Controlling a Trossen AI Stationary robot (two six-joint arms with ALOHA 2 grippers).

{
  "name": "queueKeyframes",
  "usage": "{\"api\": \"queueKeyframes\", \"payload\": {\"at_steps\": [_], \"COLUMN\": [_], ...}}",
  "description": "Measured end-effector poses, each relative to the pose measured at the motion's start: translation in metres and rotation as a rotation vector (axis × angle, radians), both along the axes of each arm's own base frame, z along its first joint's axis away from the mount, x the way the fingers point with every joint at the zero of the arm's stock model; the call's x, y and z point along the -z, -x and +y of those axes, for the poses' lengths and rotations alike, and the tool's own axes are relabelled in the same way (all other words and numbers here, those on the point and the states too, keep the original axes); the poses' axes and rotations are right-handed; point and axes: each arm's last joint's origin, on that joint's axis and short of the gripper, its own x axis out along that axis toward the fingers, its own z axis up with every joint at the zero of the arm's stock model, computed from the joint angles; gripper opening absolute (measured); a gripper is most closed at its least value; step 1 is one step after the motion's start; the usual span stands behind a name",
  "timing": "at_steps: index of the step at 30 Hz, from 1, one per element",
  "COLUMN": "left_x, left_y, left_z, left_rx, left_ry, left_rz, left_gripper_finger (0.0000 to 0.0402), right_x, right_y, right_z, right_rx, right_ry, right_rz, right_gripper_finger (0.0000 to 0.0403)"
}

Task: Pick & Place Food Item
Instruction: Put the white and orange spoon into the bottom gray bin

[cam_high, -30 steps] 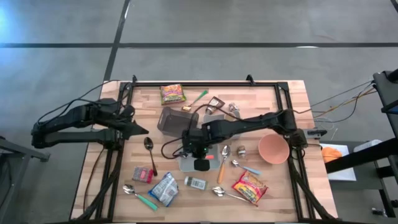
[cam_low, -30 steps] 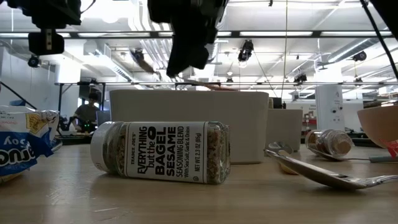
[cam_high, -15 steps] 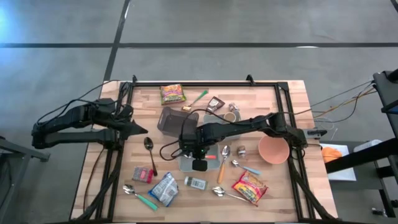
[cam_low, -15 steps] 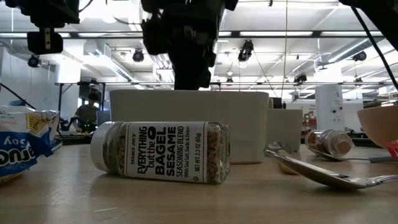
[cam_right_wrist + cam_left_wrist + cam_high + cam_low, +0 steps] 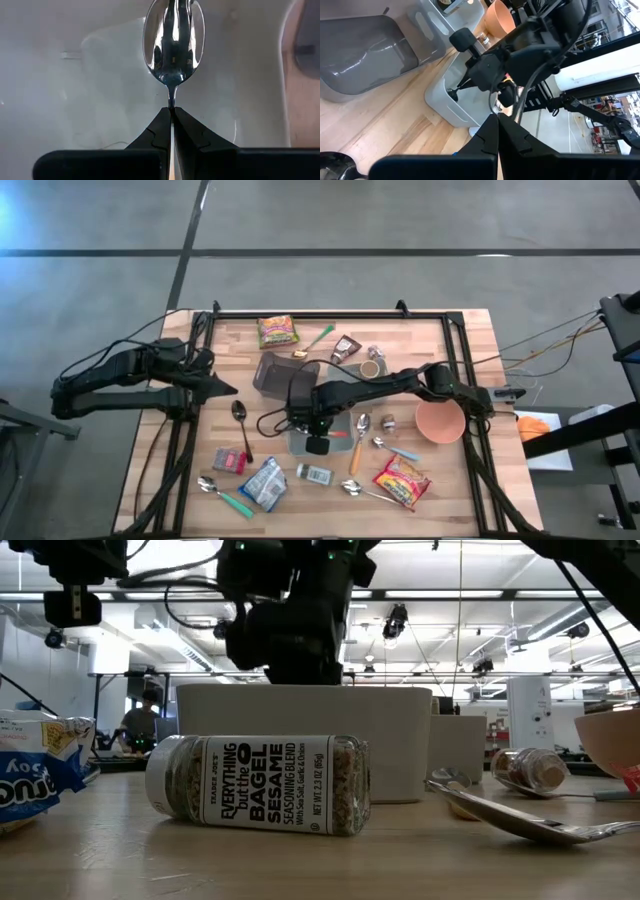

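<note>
From above, the right gripper (image 5: 308, 423) hangs over the light grey bin (image 5: 302, 442) near the middle of the wooden table (image 5: 450, 480), its arm reaching in from the right past the orange bowl (image 5: 439, 420); the left gripper (image 5: 228, 388) waits at the table's left edge, fingers pressed together and empty. The low view shows the right arm's dark wrist dipping behind the near wall of the grey bin (image 5: 300, 740), with a seasoning jar (image 5: 258, 783) lying on its side in front. In the left wrist view, the right arm bends down into the grey bin (image 5: 455, 97). In the right wrist view, the right gripper (image 5: 171, 111) is clamped on the thin neck of a metal spoon (image 5: 174, 42), whose bowl points straight ahead over the bin's pale floor.
</note>
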Motion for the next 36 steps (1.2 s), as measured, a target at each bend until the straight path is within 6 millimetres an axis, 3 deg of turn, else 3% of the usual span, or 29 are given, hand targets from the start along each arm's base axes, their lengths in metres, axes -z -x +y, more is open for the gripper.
{"api": "queueKeyframes", "payload": {"at_steps": [12, 36], "left_x": [0.0, 0.0], "left_y": [0.0, 0.0], "left_z": [0.001, 0.001], "left_rx": [-0.02, -0.022], "left_ry": [-0.01, -0.009], "left_rz": [0.002, 0.003], "left_gripper_finger": [0.0, 0.0], "right_x": [0.013, 0.013], "right_y": [0.004, 0.001], "right_z": [-0.002, -0.002], "right_rx": [0.002, -0.016], "right_ry": [0.036, 0.054], "right_rz": [0.026, -0.014], "right_gripper_finger": [0.0008, 0.0008]}}
